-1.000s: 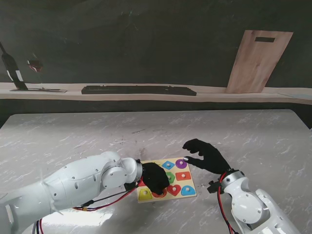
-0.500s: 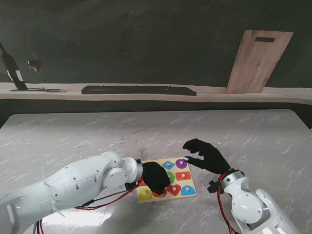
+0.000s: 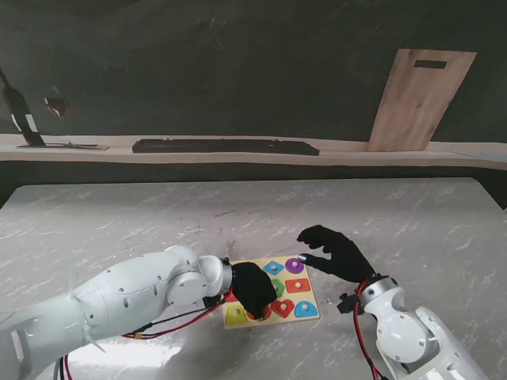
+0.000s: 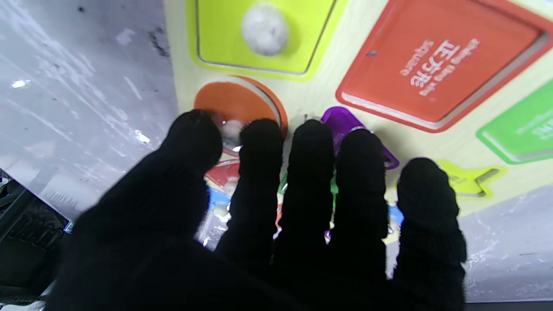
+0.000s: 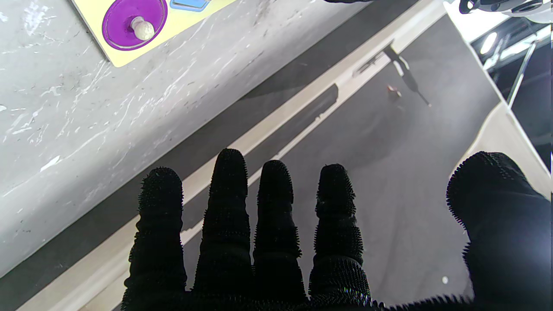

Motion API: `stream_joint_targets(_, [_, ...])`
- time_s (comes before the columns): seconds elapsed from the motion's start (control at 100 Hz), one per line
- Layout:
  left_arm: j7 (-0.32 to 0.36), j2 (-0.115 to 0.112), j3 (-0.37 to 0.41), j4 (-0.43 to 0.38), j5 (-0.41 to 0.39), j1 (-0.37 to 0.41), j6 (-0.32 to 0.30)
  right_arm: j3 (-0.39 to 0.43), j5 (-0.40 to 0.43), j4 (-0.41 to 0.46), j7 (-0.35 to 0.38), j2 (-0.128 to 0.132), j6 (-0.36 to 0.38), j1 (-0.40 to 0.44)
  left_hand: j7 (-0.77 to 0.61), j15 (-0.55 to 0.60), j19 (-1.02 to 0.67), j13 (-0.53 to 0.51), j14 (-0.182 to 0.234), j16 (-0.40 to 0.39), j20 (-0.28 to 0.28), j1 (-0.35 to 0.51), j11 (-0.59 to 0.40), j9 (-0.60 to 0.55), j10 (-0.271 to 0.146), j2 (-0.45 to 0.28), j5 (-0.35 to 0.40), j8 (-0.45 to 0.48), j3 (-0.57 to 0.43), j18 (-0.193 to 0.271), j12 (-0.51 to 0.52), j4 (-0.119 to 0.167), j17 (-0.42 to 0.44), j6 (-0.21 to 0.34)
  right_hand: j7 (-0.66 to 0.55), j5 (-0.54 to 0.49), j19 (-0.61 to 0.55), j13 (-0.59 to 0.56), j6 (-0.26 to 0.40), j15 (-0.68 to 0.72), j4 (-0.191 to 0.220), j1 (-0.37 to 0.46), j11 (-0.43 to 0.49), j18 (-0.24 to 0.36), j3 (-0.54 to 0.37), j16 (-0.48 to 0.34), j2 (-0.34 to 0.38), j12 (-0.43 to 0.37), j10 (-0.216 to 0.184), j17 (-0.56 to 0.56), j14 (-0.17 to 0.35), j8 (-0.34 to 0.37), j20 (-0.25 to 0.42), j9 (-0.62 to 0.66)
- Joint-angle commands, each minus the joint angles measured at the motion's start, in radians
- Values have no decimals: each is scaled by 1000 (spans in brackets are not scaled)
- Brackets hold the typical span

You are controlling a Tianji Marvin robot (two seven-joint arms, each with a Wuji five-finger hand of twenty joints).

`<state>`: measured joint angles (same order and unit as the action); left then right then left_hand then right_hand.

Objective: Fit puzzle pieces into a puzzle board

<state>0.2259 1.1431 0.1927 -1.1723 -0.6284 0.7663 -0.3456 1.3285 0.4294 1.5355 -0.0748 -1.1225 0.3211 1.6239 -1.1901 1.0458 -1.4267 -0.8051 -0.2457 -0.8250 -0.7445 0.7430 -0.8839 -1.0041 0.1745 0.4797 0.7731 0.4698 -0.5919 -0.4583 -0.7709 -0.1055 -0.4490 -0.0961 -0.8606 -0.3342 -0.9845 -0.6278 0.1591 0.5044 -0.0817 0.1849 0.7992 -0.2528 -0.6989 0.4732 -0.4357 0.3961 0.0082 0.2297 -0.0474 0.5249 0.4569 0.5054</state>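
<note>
The puzzle board point(image 3: 310, 298) lies on the marble table near me, with coloured knobbed pieces in it. My left hand point(image 3: 253, 289) covers its left part. In the left wrist view the thumb and forefinger tips point(image 4: 259, 138) close on the white knob of an orange round piece point(image 4: 242, 99), which sits at its round recess. Beside it are a yellow-green piece point(image 4: 263, 28) and an empty red square recess point(image 4: 436, 65). My right hand point(image 3: 333, 252) hovers just right of the board, open and holding nothing. A purple round piece point(image 5: 134, 23) sits in the board's far right corner.
A wooden cutting board point(image 3: 420, 99) leans against the dark back wall at the far right. A long black bar point(image 3: 226, 146) lies on the ledge behind the table. A dark stand point(image 3: 20, 115) is at the far left.
</note>
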Motion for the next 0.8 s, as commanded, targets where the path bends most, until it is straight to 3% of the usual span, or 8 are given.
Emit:
stream_joint_targets(0.0, [14, -3, -5, 2, 7, -6, -6, -2, 2, 4, 0, -5, 1, 6, 53, -10, -10, 16, 15, -3, -8, 24, 18, 13, 12, 34, -38, -16, 23, 39, 11, -48, 7, 4, 13, -17, -14, -18, 19, 9, 27, -17, 6, -10, 12, 17, 19, 7, -25, -12, 14, 11, 17, 33])
stream_joint_targets(0.09, [17, -3, -9, 4, 9, -8, -8, -2, 2, 4, 0, -5, 1, 6, 63, -20, -5, 19, 15, 1, -6, 52, 34, 19, 11, 60, -45, -28, 1, 41, 22, -47, 12, 5, 14, -17, -14, -20, 20, 10, 27, -17, 7, -10, 12, 17, 20, 7, -25, -12, 14, 11, 17, 35])
stream_joint_targets(0.12, [19, -2, -11, 5, 13, -9, -9, -2, 2, 4, 0, -5, 1, 6, 59, -21, -5, 19, 15, 1, -7, 46, 38, 19, 12, 68, -46, -39, -45, 41, 31, -55, 13, 4, 14, -17, -13, -20, 19, 10, 27, -17, 7, -11, 12, 17, 20, 7, -26, -13, 13, 11, 17, 35])
stream_joint_targets(0.29, [20, 7, -24, 20, 25, -17, -18, -3, -1, 3, 0, -6, 0, 4, 93, -25, -3, 15, 16, 3, -7, 48, 66, -5, 13, 92, -29, -90, -232, 41, -28, -31, 15, -3, 14, -15, -14, -19, 20, 9, 27, -17, 7, -11, 12, 16, 20, 7, -24, -12, 14, 11, 17, 36])
stream_joint_targets(0.37, [13, 11, -23, 28, 28, -15, -23, -4, -1, 3, 0, -6, 0, 4, 94, -21, -5, 9, 16, 2, -8, 55, 62, -17, 12, 95, -21, -95, -244, 39, -35, -30, 11, -5, 14, -16, -14, -20, 19, 10, 27, -18, 7, -11, 13, 17, 20, 7, -25, -12, 15, 11, 17, 36])
stream_joint_targets(0.49, [-9, 15, -17, 36, 16, -9, -30, -4, -2, 2, 2, -6, 1, 3, 95, -10, -10, 2, 26, -2, -9, 57, 46, -27, -4, 94, -10, -101, -259, 44, -57, -28, 4, 36, 14, -15, -14, -21, 21, 10, 27, -18, 7, -11, 12, 17, 20, 7, -25, -12, 14, 11, 17, 36])
stream_joint_targets(0.79, [-81, 16, 27, 36, -29, 29, -43, -4, -2, 2, 2, -5, 2, 3, 67, 8, -18, 1, 42, -10, -9, 37, 24, -32, -19, 109, -24, -90, -328, 52, -100, 6, -3, 73, 14, -18, -14, -20, 19, 9, 27, -19, 7, -10, 11, 17, 20, 7, -26, -13, 14, 11, 17, 37])
